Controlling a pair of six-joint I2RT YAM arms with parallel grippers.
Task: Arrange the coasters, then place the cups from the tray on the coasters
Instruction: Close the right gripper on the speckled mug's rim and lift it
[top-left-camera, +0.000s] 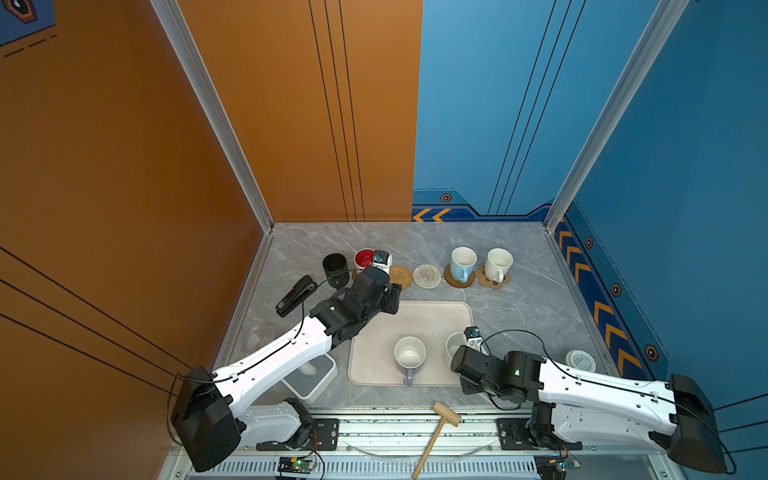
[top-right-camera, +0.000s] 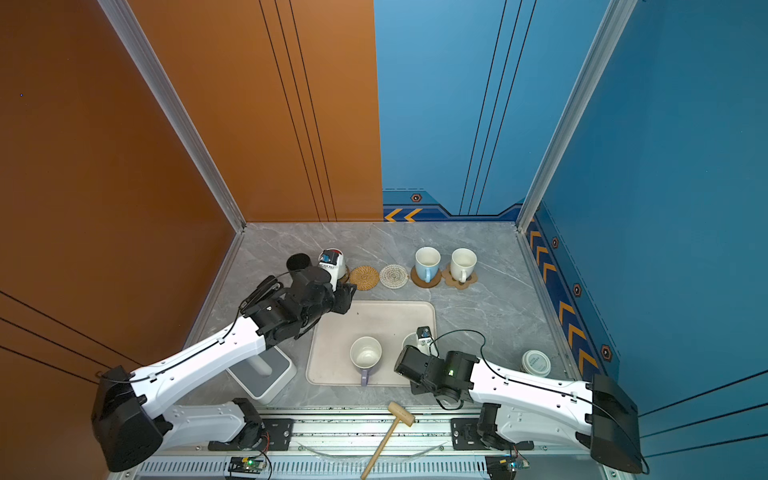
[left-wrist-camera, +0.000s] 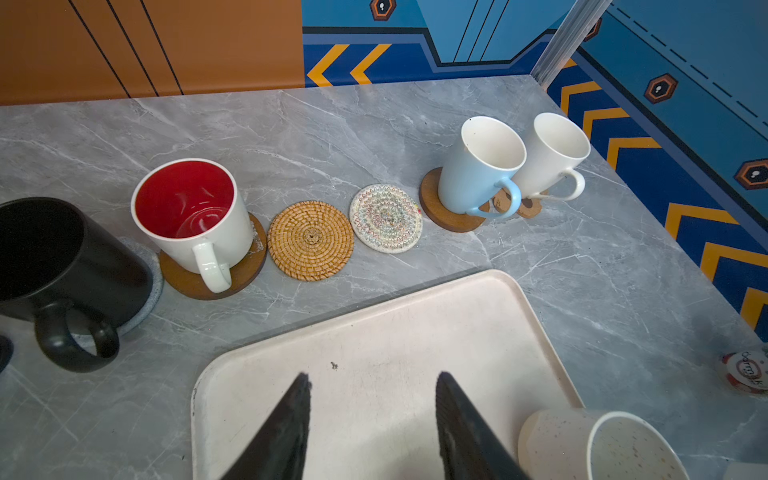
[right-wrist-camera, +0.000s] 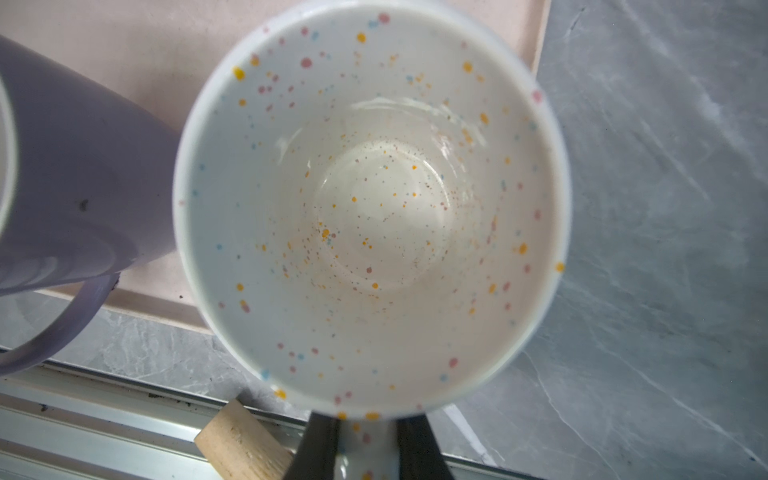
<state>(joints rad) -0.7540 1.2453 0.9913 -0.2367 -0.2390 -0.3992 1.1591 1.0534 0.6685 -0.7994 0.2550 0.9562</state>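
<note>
I am working over the marble table, and the cream tray is sitting at its middle, nearer to me than the row of coasters along the back. Two cups are remaining at the tray: the lavender mug and, just beside it at the tray's right edge, the speckled mug. In the back row four cups are standing on coasters: the black mug, the red-inside mug, the light blue mug and the cream-white mug. Between the red-inside and light blue ones, the rattan coaster and the beaded coaster are lying bare, side by side.

So I am judging the arranging done and the cup-moving step in hand, with two cups left. My right gripper is pinching the speckled mug by its handle, jaws set against both sides of it. The mug is upright, but I cannot tell whether it is off the tray. My left gripper is hovering empty over the tray's far left corner, jaws parted.

The next move is calling for a straight lift clear of the rim and the lavender mug. After that comes a steady carry to a bare coaster, probably the beaded one, without nudging the light blue mug next to it.
</note>
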